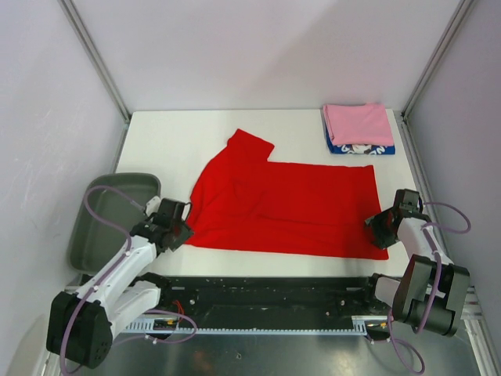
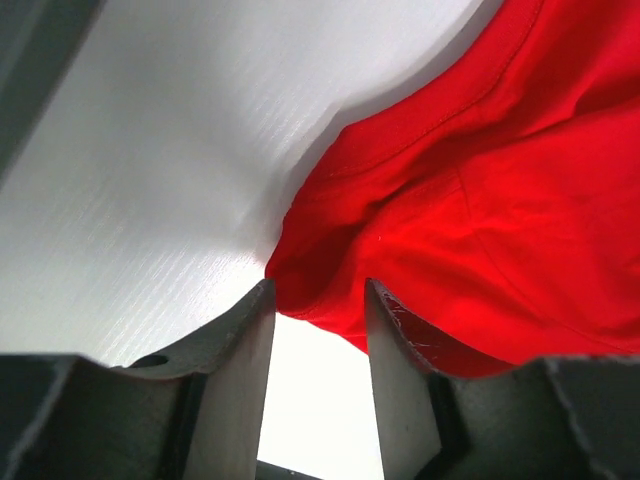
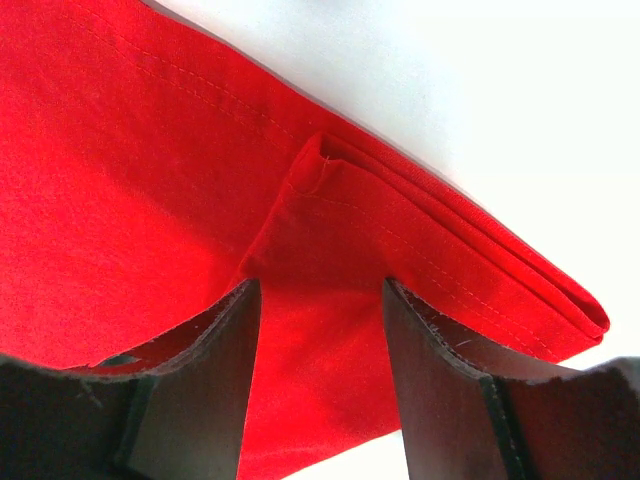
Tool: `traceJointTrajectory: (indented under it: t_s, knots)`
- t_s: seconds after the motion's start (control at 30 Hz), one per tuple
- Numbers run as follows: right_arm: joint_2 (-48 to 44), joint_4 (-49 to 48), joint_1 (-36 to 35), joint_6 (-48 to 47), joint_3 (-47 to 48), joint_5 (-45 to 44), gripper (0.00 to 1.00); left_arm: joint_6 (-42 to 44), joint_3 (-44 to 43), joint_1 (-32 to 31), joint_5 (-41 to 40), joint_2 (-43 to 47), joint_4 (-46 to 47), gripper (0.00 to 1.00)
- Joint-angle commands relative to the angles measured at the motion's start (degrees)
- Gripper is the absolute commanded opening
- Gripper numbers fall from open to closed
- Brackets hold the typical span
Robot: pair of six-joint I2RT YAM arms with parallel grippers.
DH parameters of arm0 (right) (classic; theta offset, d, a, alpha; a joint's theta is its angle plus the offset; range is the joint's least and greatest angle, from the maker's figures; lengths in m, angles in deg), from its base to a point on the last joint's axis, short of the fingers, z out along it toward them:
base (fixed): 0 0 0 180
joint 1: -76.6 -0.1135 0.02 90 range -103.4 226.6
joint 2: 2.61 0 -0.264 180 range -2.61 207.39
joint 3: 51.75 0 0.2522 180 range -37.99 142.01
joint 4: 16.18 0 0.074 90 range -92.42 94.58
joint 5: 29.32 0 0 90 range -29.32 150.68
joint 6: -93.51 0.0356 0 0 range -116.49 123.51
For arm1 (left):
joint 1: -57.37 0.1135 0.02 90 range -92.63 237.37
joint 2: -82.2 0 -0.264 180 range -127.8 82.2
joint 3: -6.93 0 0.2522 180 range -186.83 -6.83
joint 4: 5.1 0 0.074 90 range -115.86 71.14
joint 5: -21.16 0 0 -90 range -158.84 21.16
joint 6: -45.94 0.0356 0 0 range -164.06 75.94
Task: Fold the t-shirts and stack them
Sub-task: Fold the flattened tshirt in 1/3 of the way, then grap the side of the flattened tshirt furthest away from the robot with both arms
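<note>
The red t-shirt [image 1: 286,205] lies spread on the white table, one sleeve pointing to the back left; no print shows. My left gripper [image 1: 177,228] is open at the shirt's near left corner; in the left wrist view the cloth edge [image 2: 400,230] sits at my fingertips. My right gripper [image 1: 380,227] is open at the shirt's near right corner; in the right wrist view folded red cloth [image 3: 330,250] lies between my fingers. The pink t-shirt [image 1: 358,123] lies folded on the blue t-shirt [image 1: 362,148] at the back right.
A grey-green tray [image 1: 109,219] stands at the table's left edge beside my left arm. Grey walls and metal posts close in the back and sides. A black rail runs along the near edge.
</note>
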Motion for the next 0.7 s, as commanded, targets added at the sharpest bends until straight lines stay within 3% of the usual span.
traceJointTrajectory:
  t_s: [0.0,0.27,0.67]
  knots:
    - [2.89,2.46,0.3,-1.34,-2.66,-2.51,0.57,1.11,-2.68,-0.48,-2.84,-1.78,0.36,0.41]
    - [3.91,2.25,0.63,-2.1,-2.54,-2.57,0.56,2.46,-4.2,-0.36,-5.63,-3.87,0.29,0.04]
    - [1.06,8.01,2.2,-2.1,-0.3,-2.57,0.56,-0.49,-6.58,-0.39,-7.41,5.05,-9.66,0.0]
